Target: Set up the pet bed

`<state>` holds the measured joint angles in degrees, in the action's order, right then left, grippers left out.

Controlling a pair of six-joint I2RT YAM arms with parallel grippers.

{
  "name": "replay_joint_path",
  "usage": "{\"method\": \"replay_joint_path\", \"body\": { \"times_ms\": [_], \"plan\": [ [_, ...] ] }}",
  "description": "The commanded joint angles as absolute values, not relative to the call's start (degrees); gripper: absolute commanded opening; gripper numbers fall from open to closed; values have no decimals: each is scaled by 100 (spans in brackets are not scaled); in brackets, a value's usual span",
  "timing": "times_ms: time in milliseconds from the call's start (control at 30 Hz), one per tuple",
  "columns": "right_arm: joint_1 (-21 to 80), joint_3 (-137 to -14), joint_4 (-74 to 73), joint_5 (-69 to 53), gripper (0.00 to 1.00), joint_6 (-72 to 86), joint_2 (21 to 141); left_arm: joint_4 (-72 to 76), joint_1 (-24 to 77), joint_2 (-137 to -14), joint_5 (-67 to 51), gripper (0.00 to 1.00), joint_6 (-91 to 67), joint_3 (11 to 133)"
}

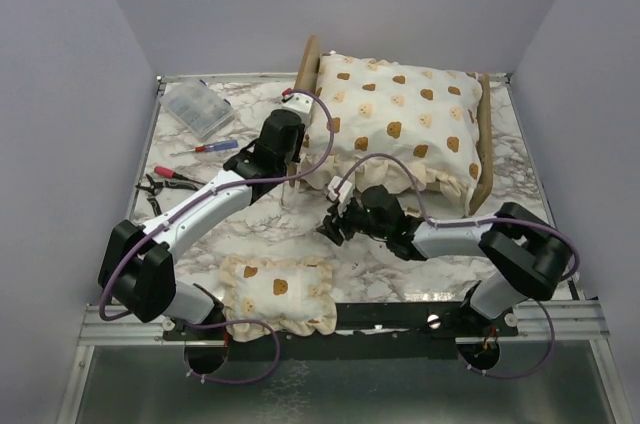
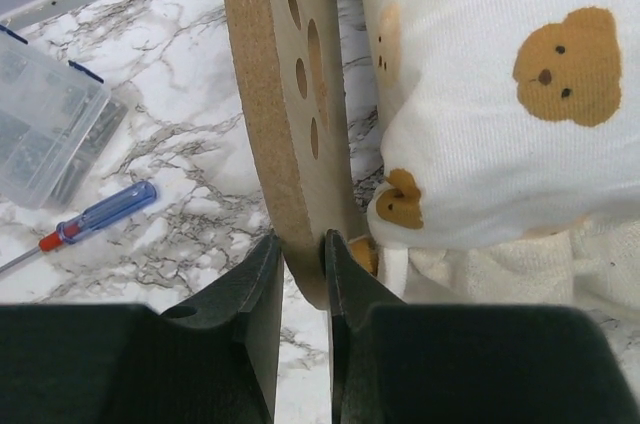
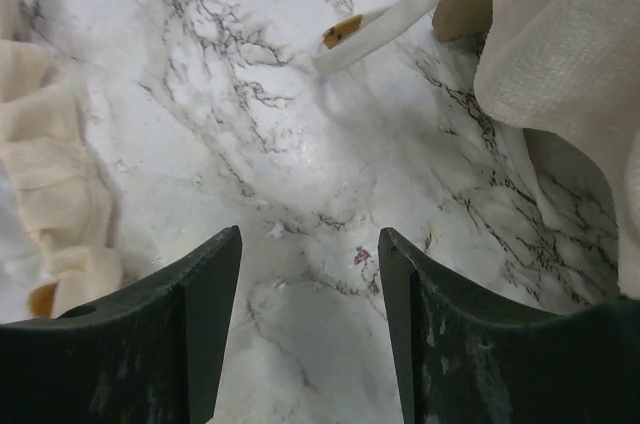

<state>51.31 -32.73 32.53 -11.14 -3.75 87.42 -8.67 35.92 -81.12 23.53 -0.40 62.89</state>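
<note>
My left hand point(image 2: 302, 249) clamped on pet bed point(image 2: 285, 94) headboard edge; cushion point(image 2: 480, 94) just right of it. My right hand point(image 3: 310, 244) open, empty, over marble bench point(image 3: 300, 124); bed ahead-right.

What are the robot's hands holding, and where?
The left hand pinches the pet bed by the edge of its wooden headboard. The right hand is open and holds nothing.

White arms point(image 1: 200, 209), black joints point(image 1: 150, 279), purple cables point(image 1: 240, 380); left tool point(image 2: 301, 249) and right tool point(image 3: 310, 244) black.
</note>
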Motion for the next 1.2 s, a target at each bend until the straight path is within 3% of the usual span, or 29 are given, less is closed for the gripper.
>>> {"method": "replay_joint_path", "body": {
  "times_ms": [0,100,267,500,833,967,1100,1167],
  "plan": [
    [5185,-3586,4403,-675,62,-1071,9494,-18,3531,-7970,2010,29,91,6320],
    [5186,-3803,4883,-154,63,-1121,10044,-23,3467,-7764,1993,50,26,6200],
    [5181,-4105,5301,952,62,-1075,10720,-25,3172,-7235,2093,66,-215,5935],
    [5106,-4572,5224,1638,61,-795,11297,149,2737,-6820,2132,71,-461,5731],
    [4869,-5104,3925,614,55,296,11880,149,2556,-6636,2291,71,-342,5669],
    [4875,-5126,3554,322,39,752,11969,149,2511,-6614,2268,71,-343,5661],
    [4878,-4984,3507,54,5,844,11864,149,2490,-6587,2268,71,-326,5652],
    [4878,-4978,3364,-163,1,839,11736,149,2485,-6560,2259,71,-317,5645]
  ]
}}
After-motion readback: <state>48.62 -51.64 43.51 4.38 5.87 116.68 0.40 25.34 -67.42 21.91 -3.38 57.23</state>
